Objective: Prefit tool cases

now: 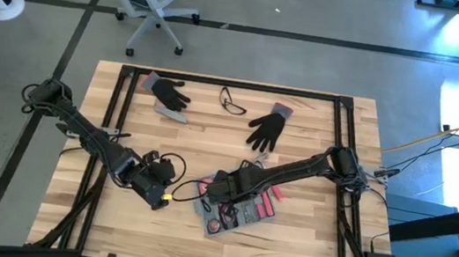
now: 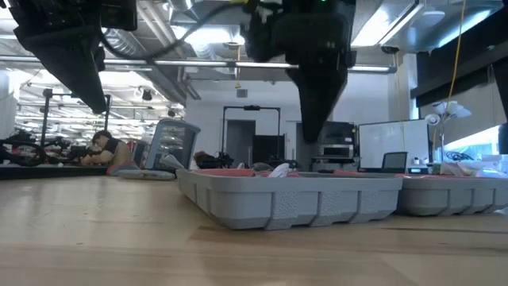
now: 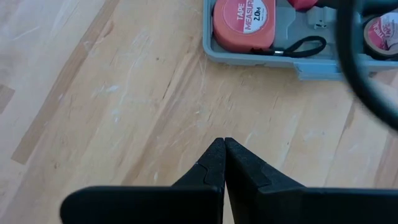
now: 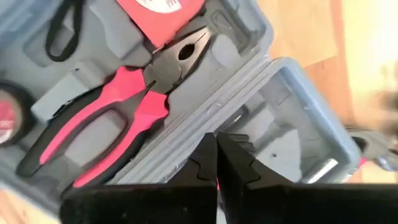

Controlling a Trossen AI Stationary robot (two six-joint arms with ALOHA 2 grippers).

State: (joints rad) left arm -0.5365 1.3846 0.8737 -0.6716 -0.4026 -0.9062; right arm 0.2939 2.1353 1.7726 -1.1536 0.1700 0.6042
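Blue-grey plastic marks the tool case (image 1: 235, 207), which lies open and flat near the middle of the worktop's (image 1: 303, 245) front edge, its moulded recesses facing up. A tape measure (image 3: 244, 23) and pink-handled pliers (image 4: 118, 118) sit in their recesses, so the case appears partly fitted. The right gripper (image 4: 216, 163) hangs over the case near the ridge between its two halves, jaws pressed together with nothing seen between them; this suggests a tool has just been seated or a push on one is intended. The left gripper (image 3: 224, 163) waits over bare wood just beside the case's left end, jaws likewise shut and empty, probably kept clear to leave the right arm room. Two black gloves (image 1: 169, 92) (image 1: 267, 129) and a pair of glasses (image 1: 233, 104) lie toward the rear edge, well apart from the case and obstructing nothing. A dark cable (image 3: 373, 93) crosses the left wrist view close to the case.
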